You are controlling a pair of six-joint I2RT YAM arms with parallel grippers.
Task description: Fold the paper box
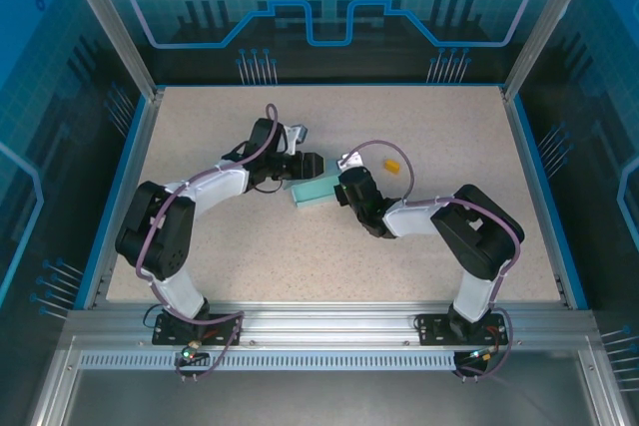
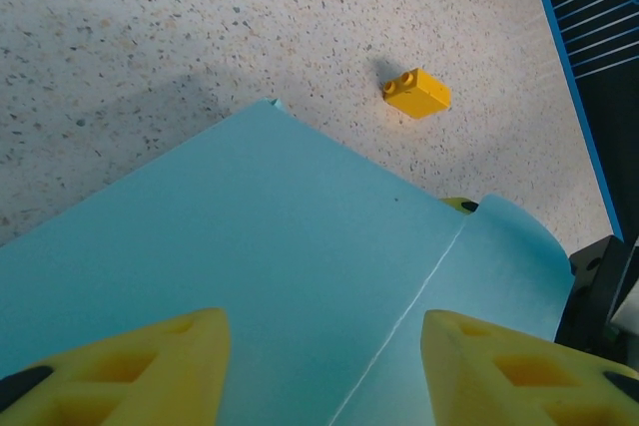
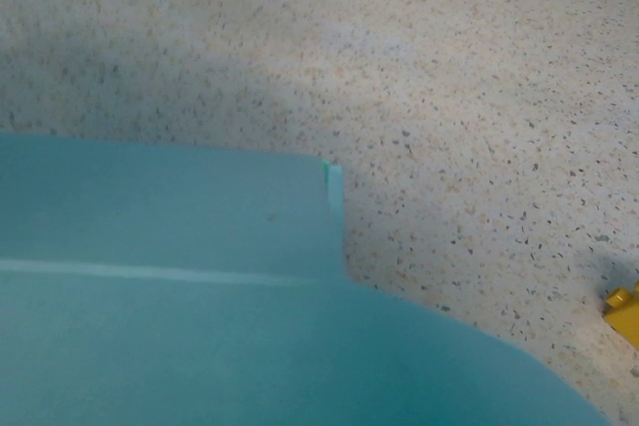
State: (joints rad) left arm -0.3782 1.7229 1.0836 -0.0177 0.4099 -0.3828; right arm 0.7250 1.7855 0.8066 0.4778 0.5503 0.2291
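The paper box (image 1: 318, 192) is pale blue card and lies mid-table between the two arms. My left gripper (image 1: 308, 169) is at its far-left side. In the left wrist view its yellow fingers (image 2: 130, 366) stand well apart over a broad panel of the paper box (image 2: 260, 246), which has a crease running to a rounded flap. My left gripper (image 2: 324, 376) is open. My right gripper (image 1: 342, 190) is at the box's right end. A yellow fingertip (image 2: 459, 205) peeks over the flap's edge. In the right wrist view the paper box (image 3: 200, 286) hides the fingers.
A tiny yellow brick (image 1: 392, 164) lies on the speckled table (image 1: 449, 127) just right of the box, also seen from the left wrist (image 2: 417, 93) and the right wrist (image 3: 624, 311). A blue rim (image 1: 529, 177) and metal posts border the table.
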